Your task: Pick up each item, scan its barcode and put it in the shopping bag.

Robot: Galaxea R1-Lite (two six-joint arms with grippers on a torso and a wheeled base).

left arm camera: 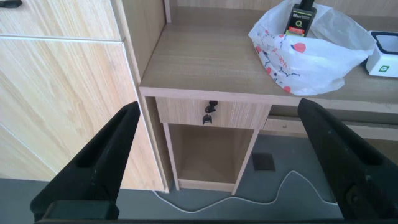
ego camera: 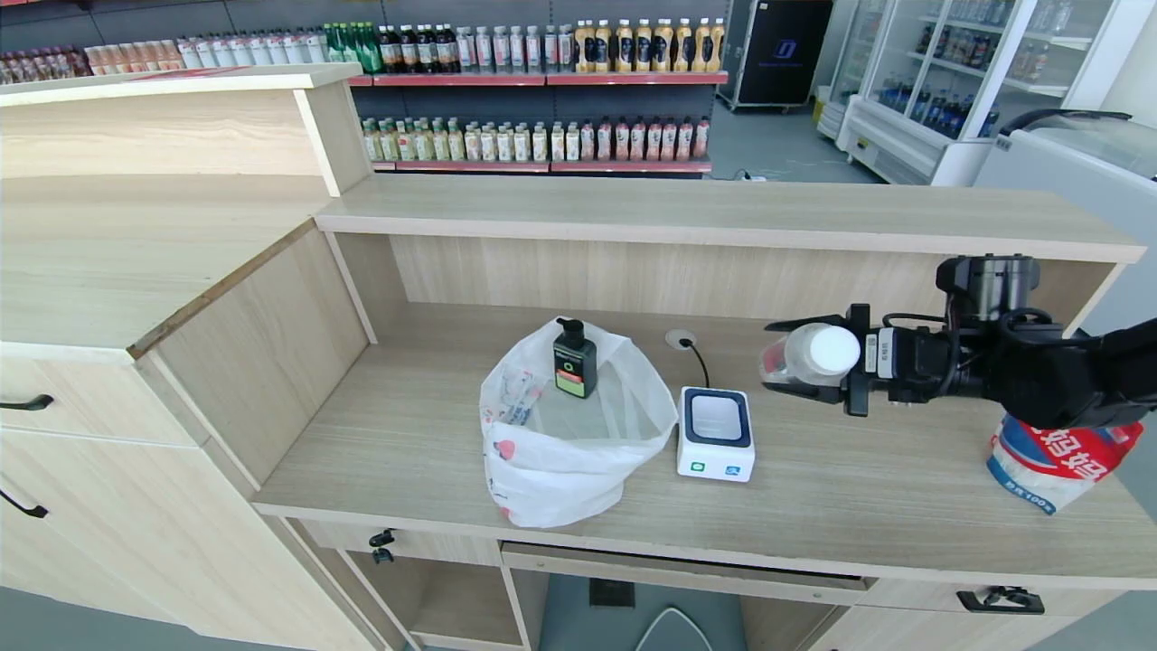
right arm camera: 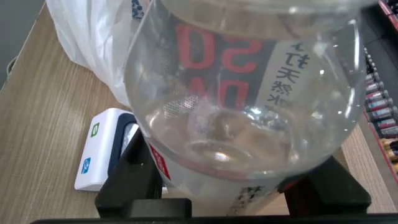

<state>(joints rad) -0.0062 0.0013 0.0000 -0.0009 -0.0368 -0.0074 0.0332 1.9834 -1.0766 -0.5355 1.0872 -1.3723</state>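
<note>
**Clear bottle held up right of the scanner**

Left gripper (left arm camera: 217, 107): fingers spread, holding nothing, raised beside the counter (ego camera: 859, 506). White shopping bag (ego camera: 560, 452) open on the counter, black pump bottle (ego camera: 575, 362) upright inside. Scanner (ego camera: 715, 432) just right of the bag. Right gripper (ego camera: 779, 360) pinches the clear bottle (ego camera: 827, 353) sideways above the counter. Red-and-blue pack (ego camera: 1058, 466) far right.

Large red digits on label of clear bottle (right arm camera: 249, 93); white characters on packet (ego camera: 1058, 457); two small icons on scanner (ego camera: 715, 432)

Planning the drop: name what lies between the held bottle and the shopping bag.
The white scanner sits between bottle and shopping bag, per the head view.
</note>
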